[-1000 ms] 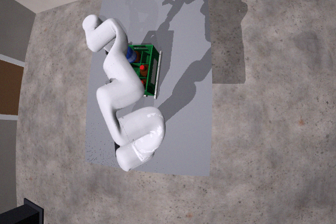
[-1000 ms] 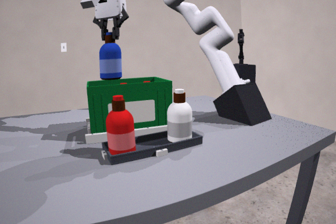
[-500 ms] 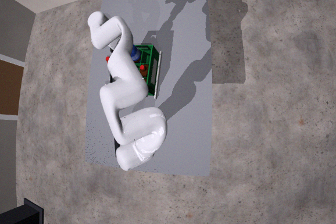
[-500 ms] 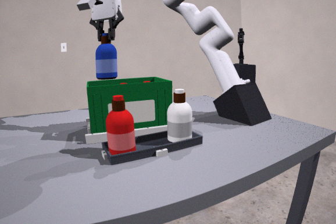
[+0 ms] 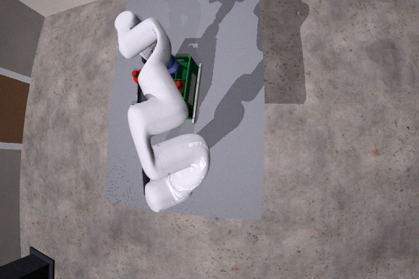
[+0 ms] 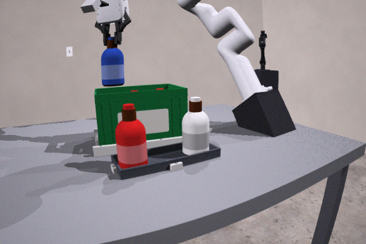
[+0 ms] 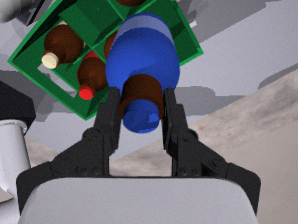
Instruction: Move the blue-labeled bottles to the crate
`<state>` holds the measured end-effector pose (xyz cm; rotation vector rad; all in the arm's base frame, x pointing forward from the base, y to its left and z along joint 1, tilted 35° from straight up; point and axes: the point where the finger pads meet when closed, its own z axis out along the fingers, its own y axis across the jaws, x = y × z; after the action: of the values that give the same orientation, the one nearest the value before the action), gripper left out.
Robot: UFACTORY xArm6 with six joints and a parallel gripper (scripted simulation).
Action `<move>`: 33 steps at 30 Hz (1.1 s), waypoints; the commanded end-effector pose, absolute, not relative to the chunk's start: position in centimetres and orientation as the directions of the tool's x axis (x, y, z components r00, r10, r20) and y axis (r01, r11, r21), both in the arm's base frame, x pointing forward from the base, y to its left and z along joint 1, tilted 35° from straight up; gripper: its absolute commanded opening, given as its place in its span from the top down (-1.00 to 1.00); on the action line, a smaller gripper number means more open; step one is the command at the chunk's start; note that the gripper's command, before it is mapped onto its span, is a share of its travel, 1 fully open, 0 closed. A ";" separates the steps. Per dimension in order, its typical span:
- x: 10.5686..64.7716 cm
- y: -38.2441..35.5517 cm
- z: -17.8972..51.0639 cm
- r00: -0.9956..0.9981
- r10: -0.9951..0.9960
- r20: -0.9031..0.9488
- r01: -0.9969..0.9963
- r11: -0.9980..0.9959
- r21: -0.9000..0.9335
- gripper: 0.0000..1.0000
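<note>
My gripper (image 6: 111, 40) is shut on the neck of a blue-labeled bottle (image 6: 112, 65) and holds it upright in the air, its base just above the rim of the green crate (image 6: 140, 113) at the crate's left end. In the wrist view the fingers clamp the brown neck, and the blue bottle (image 7: 143, 59) hangs over the crate (image 7: 100, 36). The held bottle hides the cell below it. From above, only a part of the bottle (image 5: 173, 64) shows beside the arm.
A dark tray (image 6: 166, 157) lies in front of the crate with a red bottle (image 6: 131, 140) and a white bottle (image 6: 195, 127) upright on it. The arm's dark base (image 6: 264, 115) stands at the table's right rear.
</note>
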<state>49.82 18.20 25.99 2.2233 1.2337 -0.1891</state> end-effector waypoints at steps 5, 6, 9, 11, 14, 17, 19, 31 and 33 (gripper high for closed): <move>50.3 17.7 26.7 0.562 0.733 -0.384 0.813 -0.401 0.423 1.00; 50.3 17.7 26.7 0.562 0.733 -0.384 0.813 -0.401 0.423 1.00; 50.4 17.5 26.8 0.562 0.733 -0.384 0.813 -0.401 0.423 1.00; 50.5 17.4 26.9 0.562 0.733 -0.384 0.813 -0.401 0.423 1.00; 50.7 17.2 27.1 0.562 0.733 -0.384 0.813 -0.401 0.423 1.00; 50.8 17.0 27.2 0.562 0.733 -0.384 0.813 -0.401 0.423 1.00; 50.8 16.9 27.3 0.562 0.733 -0.384 0.813 -0.401 0.423 1.00; 51.1 16.5 27.6 0.562 0.733 -0.384 0.813 -0.401 0.423 1.00; 51.2 16.5 27.6 0.562 0.733 -0.384 0.813 -0.401 0.423 1.00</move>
<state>51.07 16.44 27.39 2.2235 1.2340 -0.1893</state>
